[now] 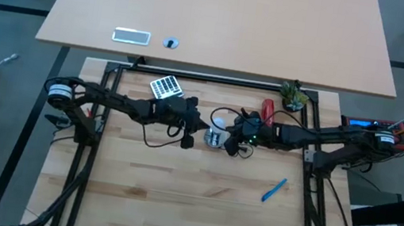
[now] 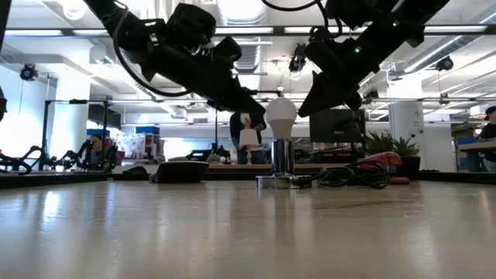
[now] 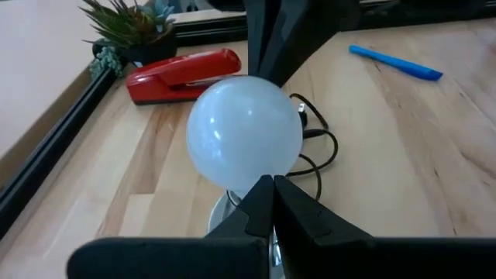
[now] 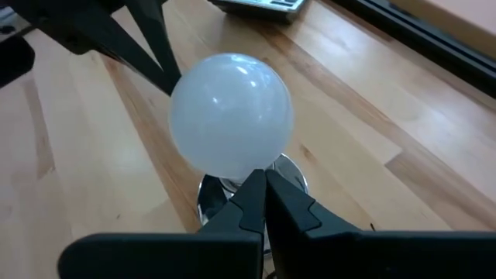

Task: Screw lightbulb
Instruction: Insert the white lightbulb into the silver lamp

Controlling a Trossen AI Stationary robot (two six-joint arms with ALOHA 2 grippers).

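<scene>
In the high view the left arm reaches in from the left edge, its left gripper [image 1: 197, 132] just left of centre with fingers [image 3: 260, 203] together against the lightbulb [image 2: 281, 114]. The bulb stands upright in the silver socket [image 2: 282, 161] at mid-table [image 1: 172, 205]. From the right edge, the right gripper [image 1: 232, 137] meets it, fingers [image 4: 267, 194] together.

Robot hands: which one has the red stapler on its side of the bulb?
The right hand. The red stapler lies by its arm, right of the frosted white lightbulb; the left hand comes from the opposite side.
</scene>
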